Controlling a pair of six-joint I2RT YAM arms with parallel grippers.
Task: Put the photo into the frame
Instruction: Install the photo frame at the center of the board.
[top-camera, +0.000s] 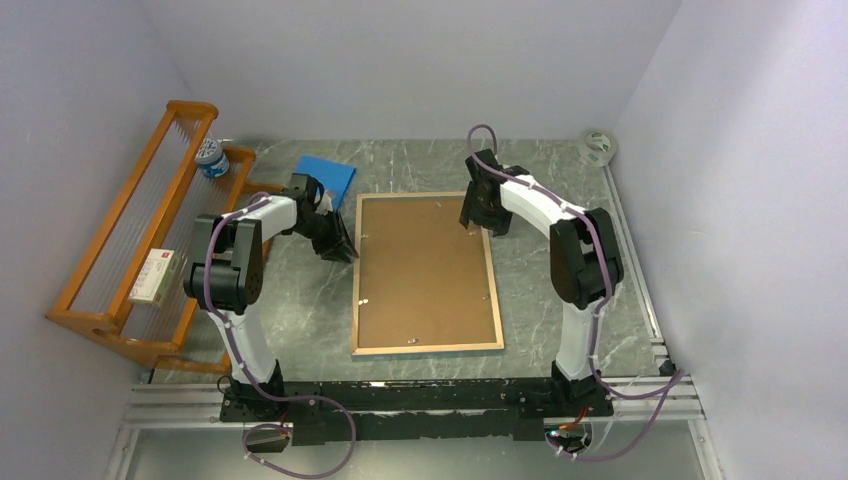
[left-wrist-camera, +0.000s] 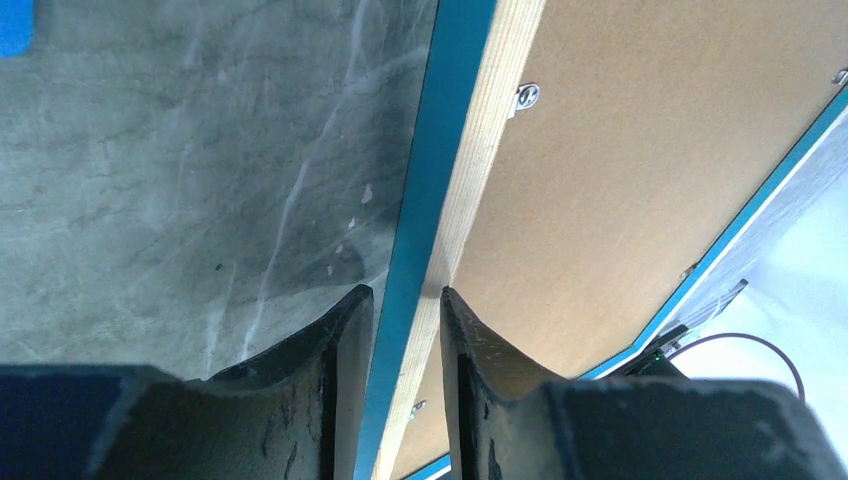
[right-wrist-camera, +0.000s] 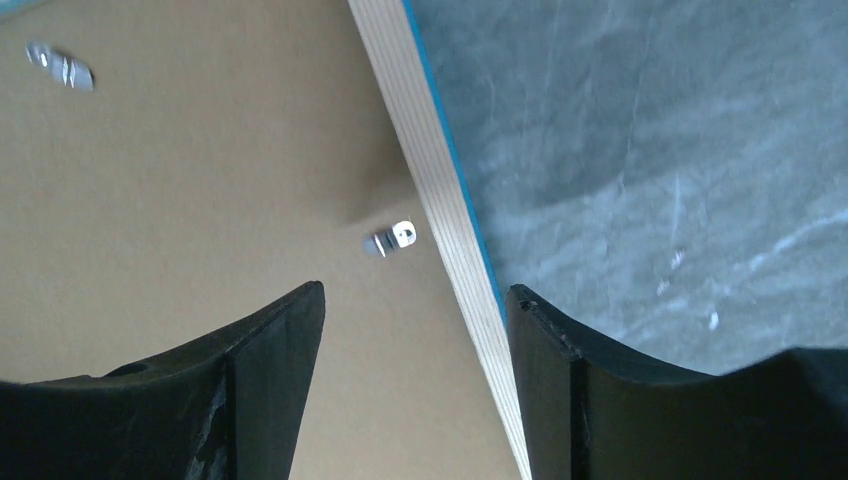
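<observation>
Currently, the frame (top-camera: 428, 347) is laid back-up at the centre of the table (top-camera: 300, 300), with the brown backing board (top-camera: 425, 270) seated in it. The left arm (top-camera: 235, 265) is folded, its elbow raised at centre left, and the left gripper (top-camera: 340, 245) is angled down onto the upper part of the frame's left rail. Its fingers (left-wrist-camera: 340, 360) are set narrowly astride that rail; whether the rail is pinched cannot be told. The right arm (top-camera: 580, 255) is extended from the right toward the frame's upper right corner. There the right gripper (top-camera: 478, 222) is held over the right rail, jaws spread wide, holding nothing.
</observation>
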